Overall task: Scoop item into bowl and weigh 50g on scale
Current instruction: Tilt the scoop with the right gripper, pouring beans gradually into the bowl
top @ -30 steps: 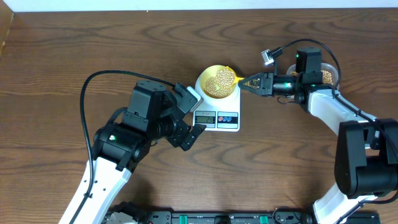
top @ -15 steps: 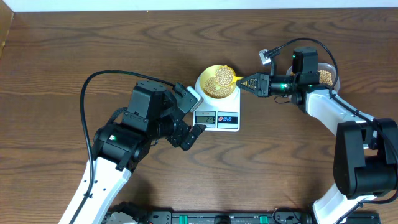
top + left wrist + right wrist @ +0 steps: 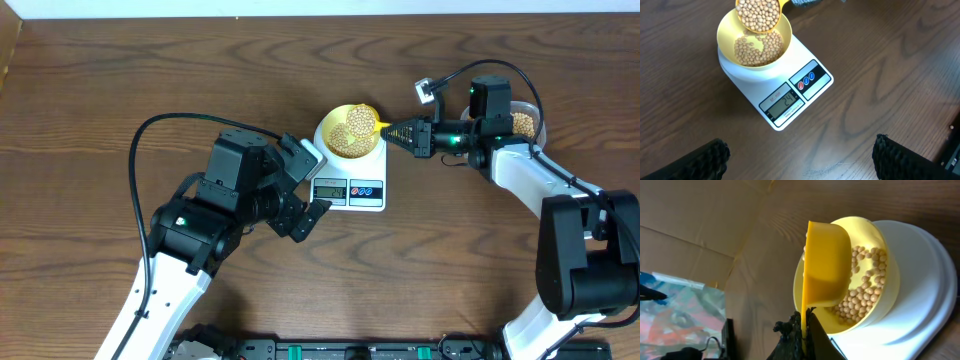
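On the left of the bench [image 3: 100, 100], the left arm reached in from the near edge. Its left end effector [image 3: 312, 183] was released, the two fingers spread wide and holding nothing, just beside the left edge of the scale [image 3: 365, 190].

The scale sat on the bench at the middle of the scene, with its display [image 3: 785, 100] and three buttons facing the near side. The display showed 24. The bowl [image 3: 785, 37] stood upright on the scale's platform at the far end. A layer of beans [image 3: 755, 50] lay across the bowl's bottom.

A yellow scoop [image 3: 825, 265], filled with more beans, was over the far-right part of the bowl, its cup above the rim. Its thin handle ran rightward into the right end effector [image 3: 398, 131], which was clenched on the handle, fingers pinched tight.

Further right, beyond the right arm's wrist, a clear tub [image 3: 540, 115] rested on the bench with beans inside, well apart from the scale.
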